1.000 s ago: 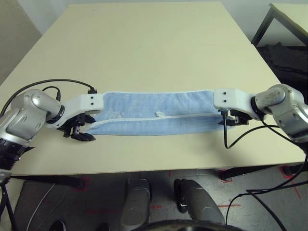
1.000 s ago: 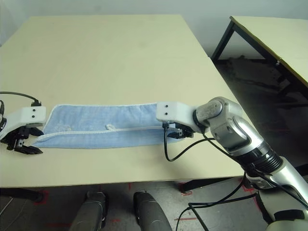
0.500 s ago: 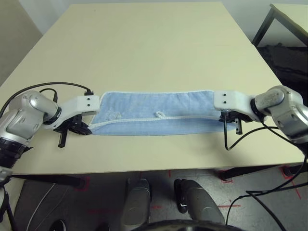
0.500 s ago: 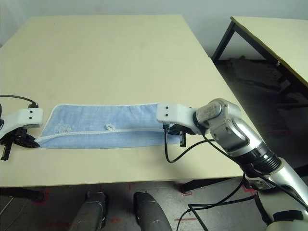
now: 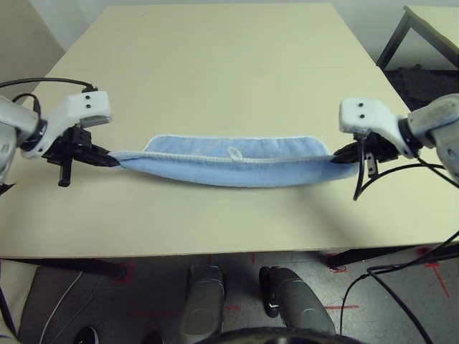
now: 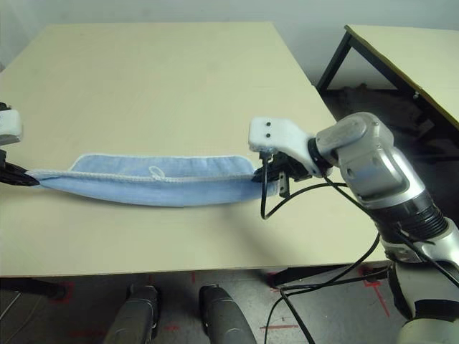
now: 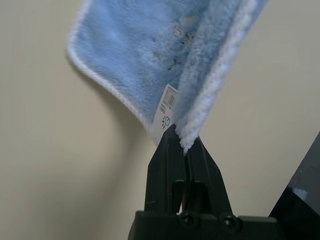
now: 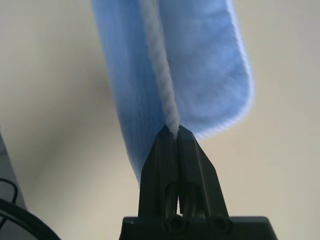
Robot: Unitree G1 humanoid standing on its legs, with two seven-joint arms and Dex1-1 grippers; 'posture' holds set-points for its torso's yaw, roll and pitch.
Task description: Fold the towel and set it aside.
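The left gripper (image 5: 107, 159) is partly cut off at the picture's edge in the right eye view; its wrist view shows the jaws pinched tight on the towel's (image 5: 233, 163) white-edged corner. The right gripper (image 5: 337, 155) sits under its white housing in the head views, so the contact point is hard to read there; its wrist view shows the jaws clamped on the white stitched edging (image 8: 161, 75). The dark embroidered mark (image 7: 172, 47) is blurred and cannot be read. The small white label (image 7: 167, 107) hangs just beside the left fingertips.

The towel is light-blue terry, folded lengthwise, strung between both grippers and sagging in the middle. Its held edge appears lifted off the table (image 5: 215, 64), though its back part still lies on it. A small loop (image 5: 234, 152) shows at mid-length.
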